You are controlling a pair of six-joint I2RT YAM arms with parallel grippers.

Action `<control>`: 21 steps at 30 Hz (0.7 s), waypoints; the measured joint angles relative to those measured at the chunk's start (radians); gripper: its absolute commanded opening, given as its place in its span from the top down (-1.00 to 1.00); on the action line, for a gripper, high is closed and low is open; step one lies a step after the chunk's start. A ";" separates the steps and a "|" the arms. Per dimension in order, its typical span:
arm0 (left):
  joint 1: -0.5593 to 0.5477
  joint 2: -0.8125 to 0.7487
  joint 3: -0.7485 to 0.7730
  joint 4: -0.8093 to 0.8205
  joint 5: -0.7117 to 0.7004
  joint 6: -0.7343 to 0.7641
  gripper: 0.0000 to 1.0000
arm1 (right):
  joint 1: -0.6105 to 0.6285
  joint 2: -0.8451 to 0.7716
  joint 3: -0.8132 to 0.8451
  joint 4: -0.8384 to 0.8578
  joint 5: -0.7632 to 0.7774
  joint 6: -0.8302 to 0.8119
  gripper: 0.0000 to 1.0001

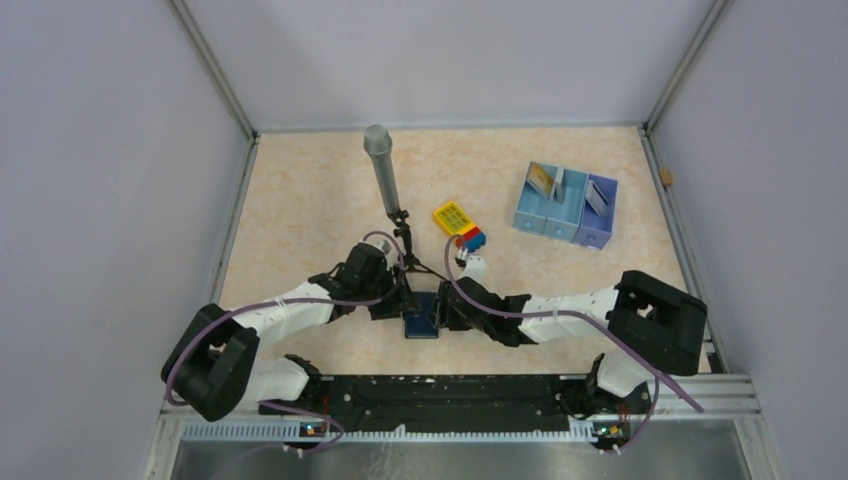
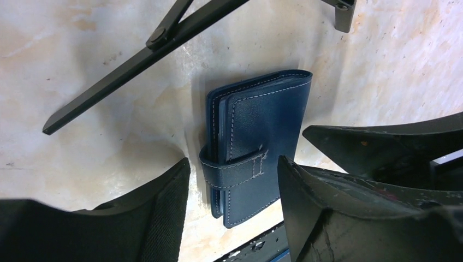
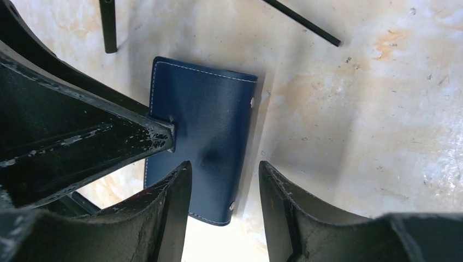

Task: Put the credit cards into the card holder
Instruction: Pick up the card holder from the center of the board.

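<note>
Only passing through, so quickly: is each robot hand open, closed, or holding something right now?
Left hand: open, straddling the closed navy wallet.
Right hand: open over the wallet's edge, holding nothing.

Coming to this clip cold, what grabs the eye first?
The left gripper and right gripper meet over the closed navy card holder at the table's near centre, both with jaws open. At far right, a pale blue tray holds the credit cards; a grey cylinder on a tripod stands mid-table.
</note>
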 measured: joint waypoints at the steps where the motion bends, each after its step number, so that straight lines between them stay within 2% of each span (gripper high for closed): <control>1: 0.000 0.004 0.000 0.005 0.005 0.000 -0.14 | 0.000 0.006 0.000 0.001 -0.002 0.002 0.04; 7: -0.001 0.039 -0.009 0.064 0.048 0.000 -0.02 | -0.001 0.034 0.000 0.029 -0.018 0.007 0.05; 21: -0.009 0.040 -0.009 0.060 0.035 0.014 -0.06 | -0.007 0.060 0.027 0.023 -0.019 0.014 0.06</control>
